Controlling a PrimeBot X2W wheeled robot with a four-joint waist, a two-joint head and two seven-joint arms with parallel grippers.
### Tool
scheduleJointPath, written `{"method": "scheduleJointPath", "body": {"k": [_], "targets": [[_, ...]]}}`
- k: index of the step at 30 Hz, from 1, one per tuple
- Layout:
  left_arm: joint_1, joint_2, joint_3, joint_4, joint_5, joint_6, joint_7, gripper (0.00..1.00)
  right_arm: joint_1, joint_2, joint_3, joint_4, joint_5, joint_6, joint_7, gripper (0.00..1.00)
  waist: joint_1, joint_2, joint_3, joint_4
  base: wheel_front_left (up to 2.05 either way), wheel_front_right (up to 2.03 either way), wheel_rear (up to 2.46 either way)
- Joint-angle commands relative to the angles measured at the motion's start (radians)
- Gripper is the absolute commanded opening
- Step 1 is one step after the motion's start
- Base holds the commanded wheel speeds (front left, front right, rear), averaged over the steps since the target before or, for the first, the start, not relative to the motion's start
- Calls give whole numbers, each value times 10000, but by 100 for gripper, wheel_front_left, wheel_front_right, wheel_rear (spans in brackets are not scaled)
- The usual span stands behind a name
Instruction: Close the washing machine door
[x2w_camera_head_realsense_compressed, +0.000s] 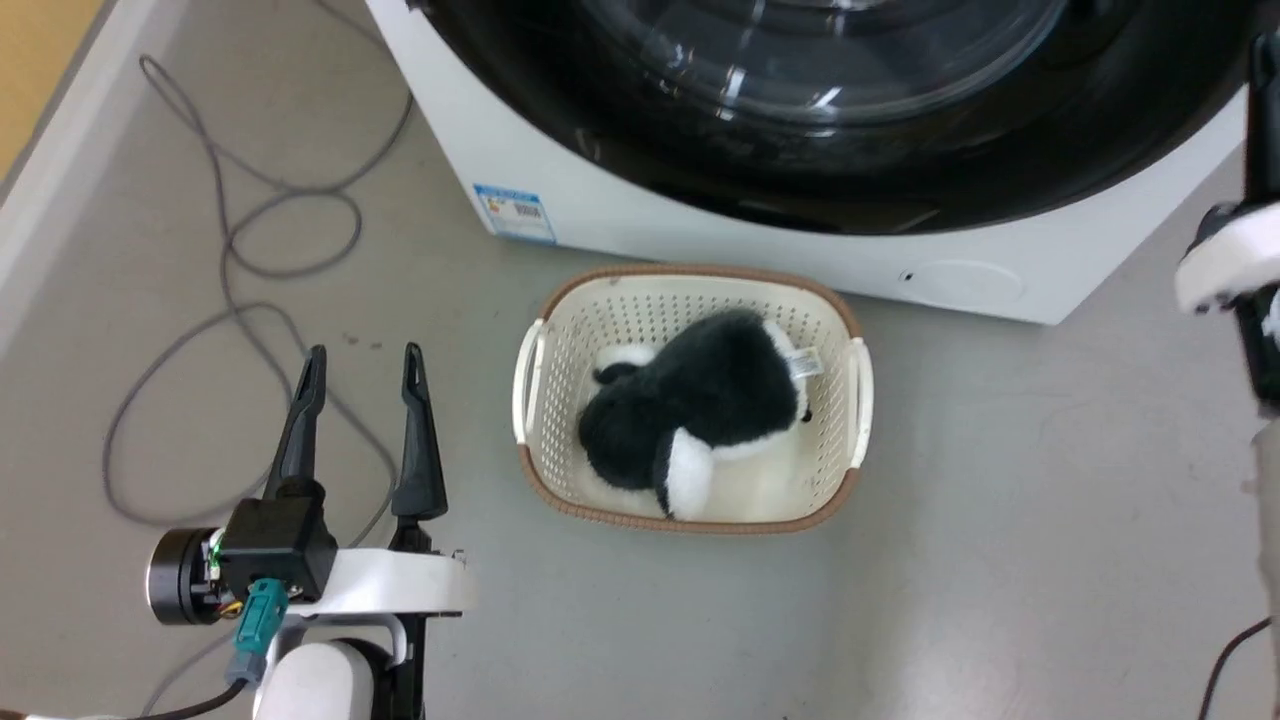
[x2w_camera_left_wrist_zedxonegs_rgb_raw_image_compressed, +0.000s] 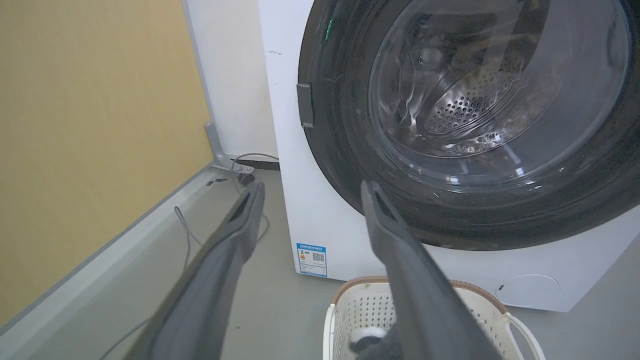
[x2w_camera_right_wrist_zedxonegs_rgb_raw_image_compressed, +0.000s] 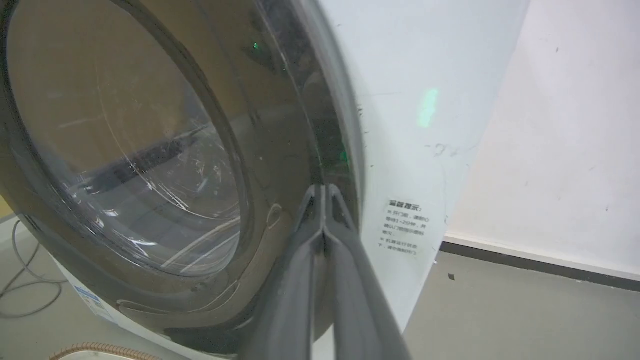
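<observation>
Floor (x2w_camera_head_realsense_compressed: 1000, 500) grey, cable (x2w_camera_head_realsense_compressed: 228, 245) loose | wall (x2w_camera_left_wrist_zedxonegs_rgb_raw_image_compressed: 100, 125) yellow | left jaws wide | right jaws pressed together

glossy black-rimmed washing machine door (x2w_camera_left_wrist_zedxonegs_rgb_raw_image_compressed: 500, 125) sits flush against the white washing machine (x2w_camera_left_wrist_zedxonegs_rgb_raw_image_compressed: 306, 215), glass bulging outward.

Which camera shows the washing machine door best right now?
Left wrist view: the washing machine door shows almost whole, rim and glass. Head view catches its lower arc. Right wrist view sees it obliquely, right gripper shut at its rim.
</observation>
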Motion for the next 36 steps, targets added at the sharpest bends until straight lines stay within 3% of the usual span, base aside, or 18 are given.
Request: {"method": "scheduleJointPath", "body": {"k": [1,10,16,17,18,19,36], "targets": [[143,-13,51,39,77,60,-42,100,326,82,-39,-183,-70,-9,-44,0,-1,0,-247,-148,0,0,0],[763,-3,424,197,305,5,-42,100,2790,849,140,-2974,-277,-9,-44,0,-1,0,-1545,-1007,0,0,0],[1237,12,537,322,422,-69,-42,100,4598,1448,210,-4150,-298,-9,-44,0,-1,0,-2350,-1499,0,0,0],[1318,12,547,336,434,-74,-42,100,4885,1552,237,-4236,-223,-9,-44,22,-1,0,-2470,-1559,0,0,0],[1405,12,562,352,438,-79,-42,100,5165,1638,310,-4334,-116,-9,-44,56,-1,0,-2584,-1619,0,0,0],[1494,12,579,364,437,-89,-42,100,5428,1700,387,-4446,-75,-9,-44,100,-1,0,-2694,-1679,0,0,0],[2282,127,546,627,737,-84,-42,100,8412,1987,814,-4898,1379,-9,-44,100,-1,0,-3531,-1951,0,0,0]]}}
